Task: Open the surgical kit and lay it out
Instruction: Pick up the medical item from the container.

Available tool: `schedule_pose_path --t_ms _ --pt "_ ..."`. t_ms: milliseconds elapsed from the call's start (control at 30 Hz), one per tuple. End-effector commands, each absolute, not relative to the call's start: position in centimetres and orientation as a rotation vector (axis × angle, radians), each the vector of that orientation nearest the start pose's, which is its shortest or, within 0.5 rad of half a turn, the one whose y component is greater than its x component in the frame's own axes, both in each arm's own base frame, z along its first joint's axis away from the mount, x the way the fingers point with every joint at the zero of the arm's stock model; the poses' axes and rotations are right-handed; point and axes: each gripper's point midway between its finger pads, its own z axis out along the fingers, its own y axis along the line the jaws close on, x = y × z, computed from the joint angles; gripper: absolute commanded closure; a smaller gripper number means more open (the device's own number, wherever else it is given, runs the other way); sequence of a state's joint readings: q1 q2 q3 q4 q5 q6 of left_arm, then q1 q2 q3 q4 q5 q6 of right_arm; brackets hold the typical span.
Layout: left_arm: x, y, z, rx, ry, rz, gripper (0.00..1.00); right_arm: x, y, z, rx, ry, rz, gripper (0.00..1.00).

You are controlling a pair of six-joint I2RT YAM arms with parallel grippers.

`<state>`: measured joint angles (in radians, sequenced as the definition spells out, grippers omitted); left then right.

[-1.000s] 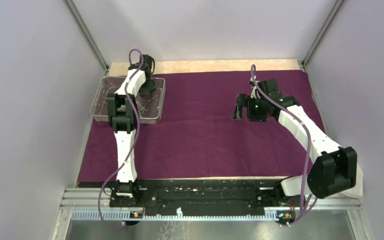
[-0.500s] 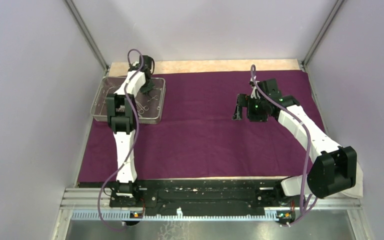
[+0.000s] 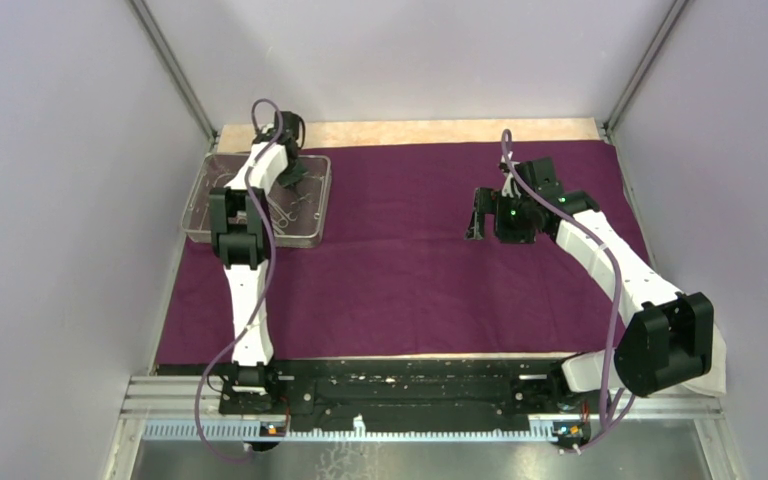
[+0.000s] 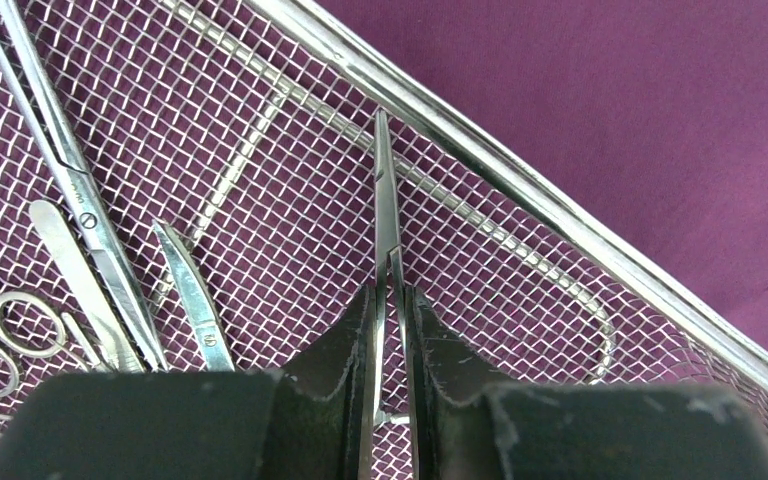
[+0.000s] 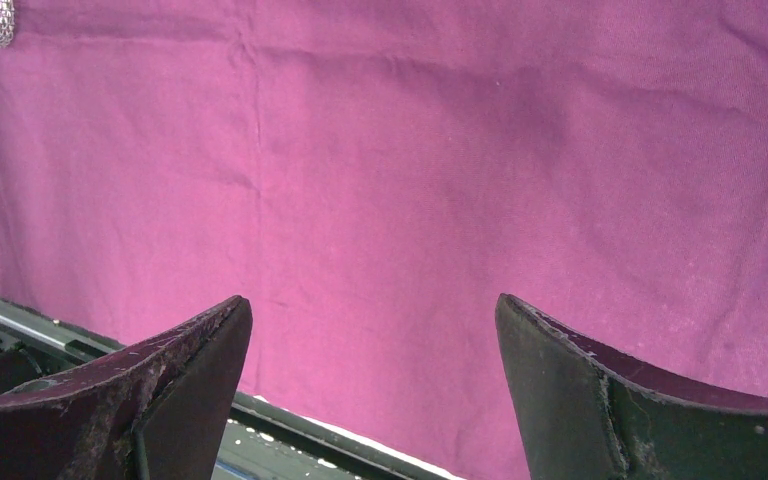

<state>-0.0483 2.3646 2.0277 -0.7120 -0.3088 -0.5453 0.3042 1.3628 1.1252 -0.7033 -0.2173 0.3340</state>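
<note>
We see the purple cloth spread flat over most of the table, with the wire tray resting on its far left corner. Our left gripper is inside the tray, toward its right-hand rim. Its two fingers are pinched together on a slim steel instrument, which runs out between them and points toward the rim. We cannot tell whether that instrument is touching the mesh floor or is just above it.

In the left wrist view more tools lie on the mesh to the left of the gripper. They are long scissors, flat tweezers, a short pointed blade and a pair of ring handles at the edge of the view.

Our right gripper is over bare cloth on the right half of the table, well apart from the tray. Its fingers are spread wide with nothing between them. A white cloth shows at the near right corner beside the right arm's base.
</note>
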Motion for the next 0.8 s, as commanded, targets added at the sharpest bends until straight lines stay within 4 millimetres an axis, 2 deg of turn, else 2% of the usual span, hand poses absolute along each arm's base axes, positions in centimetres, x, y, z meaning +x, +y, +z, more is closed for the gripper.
schedule_pose_path --t_ms 0,333,767 --pt "55.2 1.5 8.3 -0.728 2.384 0.152 0.81 30.3 14.4 15.5 -0.038 2.542 0.519 0.09" --pt "54.6 1.9 10.2 -0.705 2.379 0.142 0.81 30.2 14.5 15.3 -0.040 2.545 0.521 0.09" --pt "53.5 2.1 14.5 -0.626 2.355 0.148 0.81 30.2 14.4 15.4 -0.057 2.542 0.515 0.09"
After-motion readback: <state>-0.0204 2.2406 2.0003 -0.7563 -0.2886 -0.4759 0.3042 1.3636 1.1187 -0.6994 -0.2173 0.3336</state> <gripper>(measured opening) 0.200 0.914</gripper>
